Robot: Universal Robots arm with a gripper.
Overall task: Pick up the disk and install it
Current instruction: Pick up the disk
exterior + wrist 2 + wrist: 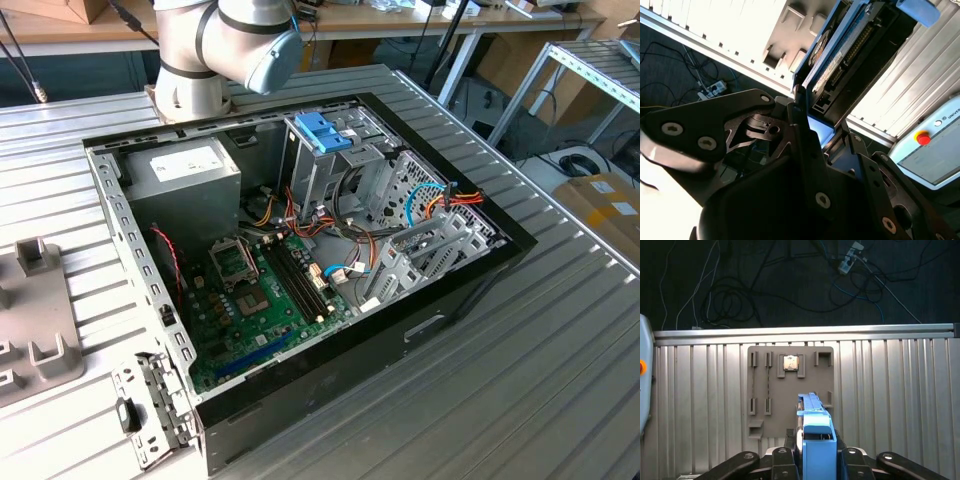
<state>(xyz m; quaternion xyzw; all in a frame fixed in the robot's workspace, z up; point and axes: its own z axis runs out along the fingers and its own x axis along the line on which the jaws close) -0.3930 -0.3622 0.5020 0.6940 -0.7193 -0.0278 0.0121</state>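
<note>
The disk (816,432) stands edge-on in the first wrist view, its blue carrier frame toward the camera, clamped between the black fingers of my gripper (815,456). In the second wrist view the disk (837,57) shows its metal side and connector edge, rising from the gripper (822,120), which is shut on it. The gripper holds it in the air above a grey fixture plate (790,390) on the ribbed metal table. In the exterior view the open computer case (300,260) lies on its side on the table, with the arm's base (215,50) behind it.
Inside the case are a grey power-supply box (185,175), a green motherboard (260,300) and a metal drive cage with a blue handle (325,135), plus loose cables (440,200). A small square chip (791,363) sits on the fixture plate. The table edge (805,331) borders dark floor with cables.
</note>
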